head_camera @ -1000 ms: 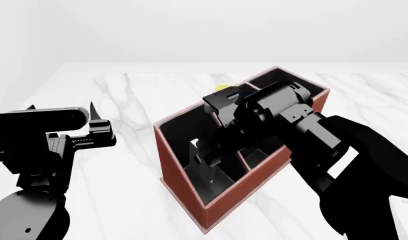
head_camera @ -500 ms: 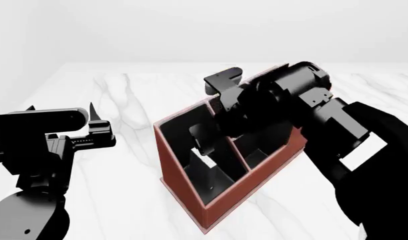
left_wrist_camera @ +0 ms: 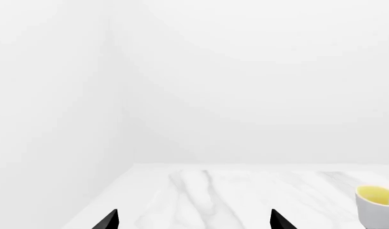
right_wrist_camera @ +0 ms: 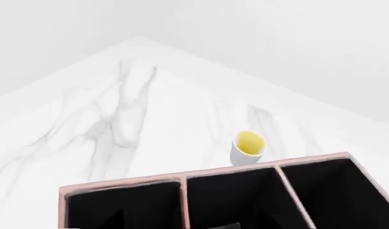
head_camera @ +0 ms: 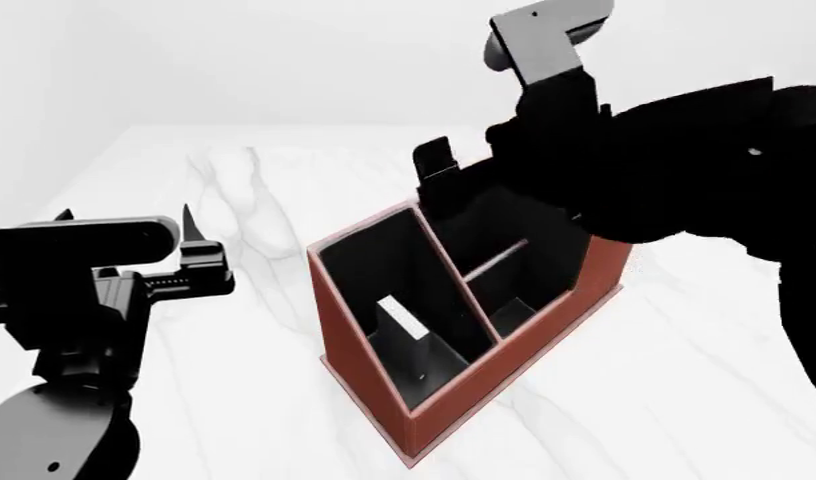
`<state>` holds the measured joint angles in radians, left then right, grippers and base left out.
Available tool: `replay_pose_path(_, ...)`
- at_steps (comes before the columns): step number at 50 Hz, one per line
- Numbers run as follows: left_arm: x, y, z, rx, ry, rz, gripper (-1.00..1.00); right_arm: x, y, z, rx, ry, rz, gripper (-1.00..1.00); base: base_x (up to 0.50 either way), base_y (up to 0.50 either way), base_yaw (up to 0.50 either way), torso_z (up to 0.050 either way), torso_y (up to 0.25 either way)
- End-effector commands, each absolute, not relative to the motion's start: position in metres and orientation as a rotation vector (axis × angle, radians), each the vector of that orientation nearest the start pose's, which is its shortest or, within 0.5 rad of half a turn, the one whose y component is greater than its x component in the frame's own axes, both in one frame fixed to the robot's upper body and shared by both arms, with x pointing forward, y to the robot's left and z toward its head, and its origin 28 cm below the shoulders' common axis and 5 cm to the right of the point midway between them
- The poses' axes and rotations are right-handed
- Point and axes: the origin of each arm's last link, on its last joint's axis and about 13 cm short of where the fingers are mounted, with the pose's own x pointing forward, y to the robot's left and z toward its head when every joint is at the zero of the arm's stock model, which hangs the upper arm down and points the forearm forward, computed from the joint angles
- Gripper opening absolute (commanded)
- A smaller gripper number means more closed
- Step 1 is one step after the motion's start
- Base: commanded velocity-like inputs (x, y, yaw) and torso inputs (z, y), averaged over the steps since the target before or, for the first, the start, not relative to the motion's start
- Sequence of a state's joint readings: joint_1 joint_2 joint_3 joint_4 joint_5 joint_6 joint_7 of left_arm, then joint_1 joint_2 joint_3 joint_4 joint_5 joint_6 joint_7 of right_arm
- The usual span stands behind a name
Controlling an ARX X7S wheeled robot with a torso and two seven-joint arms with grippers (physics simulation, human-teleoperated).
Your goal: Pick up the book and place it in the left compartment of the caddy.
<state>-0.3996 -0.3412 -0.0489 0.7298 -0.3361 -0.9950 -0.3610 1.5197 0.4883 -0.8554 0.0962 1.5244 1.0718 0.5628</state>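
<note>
The left gripper (head_camera: 195, 245) hangs over bare marble table (head_camera: 248, 330) at the left, jaws spread and empty, with open surface between it and the caddy (head_camera: 448, 400). In its wrist view the 2 fingertips (left_wrist_camera: 108, 220) frame clear tabletop, and a white cup (left_wrist_camera: 375, 205) with yellow inside stands farther off.

The caddy sits diagonally at centre, its near corner toward the robot. The book (head_camera: 405, 335) leans inside the left compartment (head_camera: 381, 265), its white page edge up.

The right gripper (head_camera: 442, 175) is above the caddy's far rim; I cannot tell its jaw state. 1.0 s ago it reached deep into the compartment; it has since risen clear, leaving the book behind.
</note>
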Motion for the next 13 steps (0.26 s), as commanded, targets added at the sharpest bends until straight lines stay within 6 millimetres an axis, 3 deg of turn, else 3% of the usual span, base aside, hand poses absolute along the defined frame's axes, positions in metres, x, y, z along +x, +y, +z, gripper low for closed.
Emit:
replay_pose_path(1,0.226,0.248,0.188,0.099,-0.16,0.184,1.0,0.268,-0.09,0.24,-0.144,-0.137,0.161,1.0,0.0,0.0,0.0,0.0,0.0)
replay_pose_path(7,0.228,0.245,0.188,0.101,-0.168,0.167,1.0,0.257,-0.096,0.218,-0.072,-0.221,0.121,1.0,0.0,0.0,0.0,0.0,0.0)
replay_pose_path(13,0.229,0.243,0.187,0.098,-0.169,0.159,1.0,0.251,-0.098,0.201,-0.12,-0.308,0.088,1.0,0.0,0.0,0.0,0.0,0.0)
